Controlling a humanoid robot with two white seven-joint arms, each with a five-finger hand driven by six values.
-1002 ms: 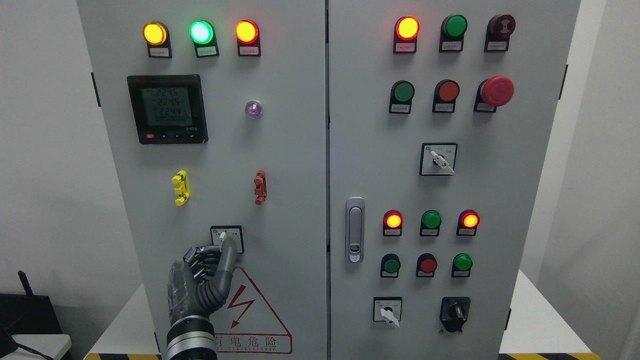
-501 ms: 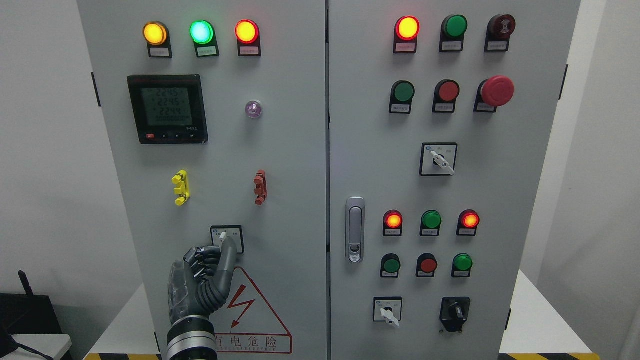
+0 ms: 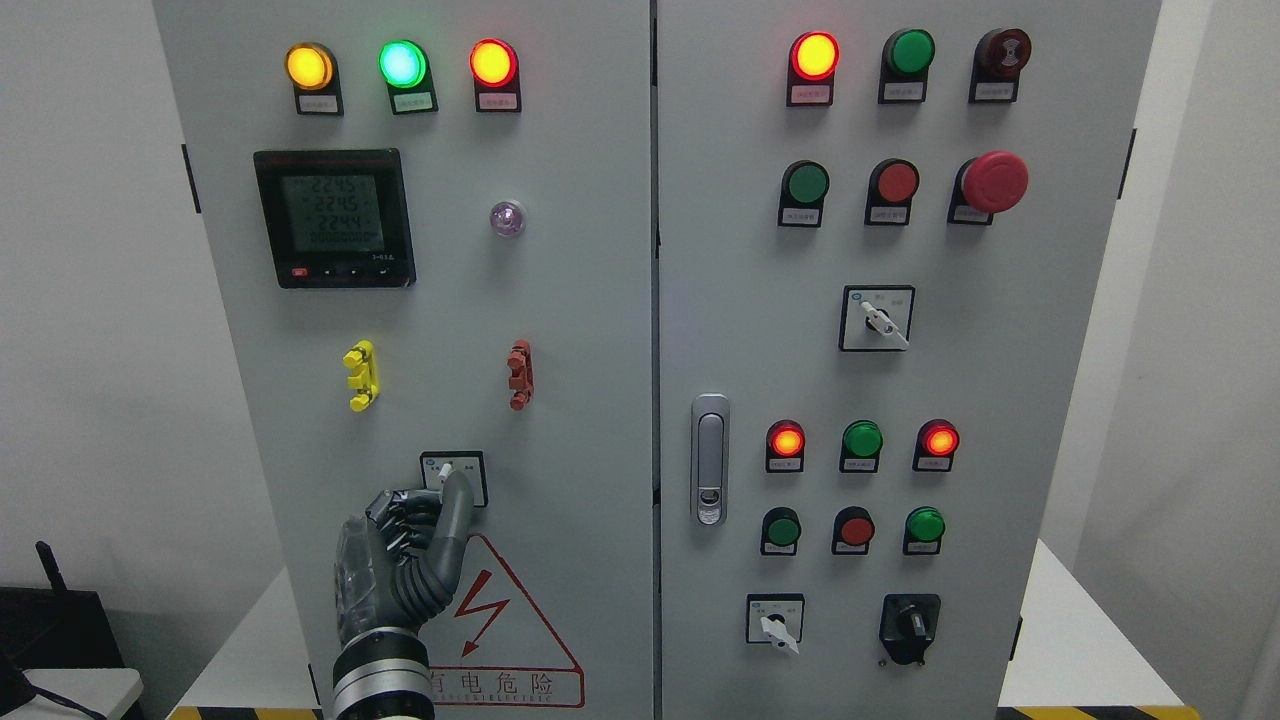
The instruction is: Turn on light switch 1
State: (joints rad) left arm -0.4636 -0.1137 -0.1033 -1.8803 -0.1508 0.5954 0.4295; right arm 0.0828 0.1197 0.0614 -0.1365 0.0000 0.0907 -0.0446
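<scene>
- Your left robot hand (image 3: 405, 560) comes up from the bottom edge, left of the middle, against the left cabinet door (image 3: 570, 300).
- Its fingers (image 3: 405, 510) are curled in, while the thumb (image 3: 455, 500) reaches up to the white knob of the light switch (image 3: 453, 476); you cannot tell whether it truly grips the knob.
- The light switch sits low on the left door, just above the warning triangle (image 3: 500, 620), below the yellow clip (image 3: 360, 375) and red clip (image 3: 519, 375).
- The meter (image 3: 333, 217) is lit, and so are the three lamps (image 3: 400, 64) above it.
- Your right robot hand is out of view.
</scene>
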